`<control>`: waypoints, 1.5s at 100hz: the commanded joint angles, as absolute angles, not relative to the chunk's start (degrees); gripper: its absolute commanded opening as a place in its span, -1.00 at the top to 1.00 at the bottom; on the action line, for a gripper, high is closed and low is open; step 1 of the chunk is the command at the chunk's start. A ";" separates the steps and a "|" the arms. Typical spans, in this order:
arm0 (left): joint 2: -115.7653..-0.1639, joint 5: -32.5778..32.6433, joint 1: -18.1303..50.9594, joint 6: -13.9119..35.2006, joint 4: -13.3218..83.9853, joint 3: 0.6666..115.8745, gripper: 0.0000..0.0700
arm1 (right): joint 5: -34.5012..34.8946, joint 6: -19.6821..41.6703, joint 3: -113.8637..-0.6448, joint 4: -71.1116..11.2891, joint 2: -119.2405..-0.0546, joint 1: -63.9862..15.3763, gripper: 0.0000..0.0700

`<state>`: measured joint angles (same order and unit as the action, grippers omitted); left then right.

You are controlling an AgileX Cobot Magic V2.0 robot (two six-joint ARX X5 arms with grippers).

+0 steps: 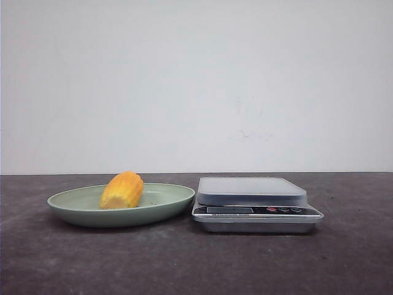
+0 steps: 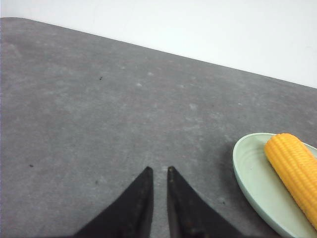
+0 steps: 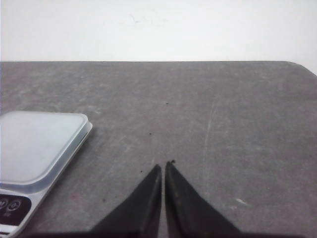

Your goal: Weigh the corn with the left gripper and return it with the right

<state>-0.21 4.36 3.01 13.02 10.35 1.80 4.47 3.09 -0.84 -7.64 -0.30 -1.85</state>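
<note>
One corn cob lies on its side in the green plate, near the plate's middle, with its length running front to back. The plate sits on the dark table, and just to its right stands one digital scale, whose weighing platform is bare.

This layout fits two stages: the cob waiting in the plate to be carried to the scale, or the cob already weighed and put back. The pictures do not settle which.

The left tool hovers over bare table beside the plate, with its two fingers nearly together and only a narrow slit between them; it holds nothing. The right tool hovers over table to the right of the scale, its fingers pressed together and also empty.

If a pick from the plate is what remains, my judgement is that it goes best with the left tool spread wider than the cob, brought down across its short axis near the middle, and closed gently so the rounded, ribbed body does not roll or squirt out against the plate's shallow rim.

Count: one cob, one plate, one scale, two tools.
</note>
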 commanded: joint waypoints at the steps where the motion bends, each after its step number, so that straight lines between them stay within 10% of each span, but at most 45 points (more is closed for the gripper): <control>1: -0.19 4.25 2.96 12.43 10.66 0.80 0.98 | 4.10 1.63 -0.75 -9.10 -0.23 -1.85 0.99; 150: -0.19 4.25 3.01 12.45 10.66 0.80 0.98 | 4.08 1.28 -0.75 -8.67 -0.23 -1.85 0.99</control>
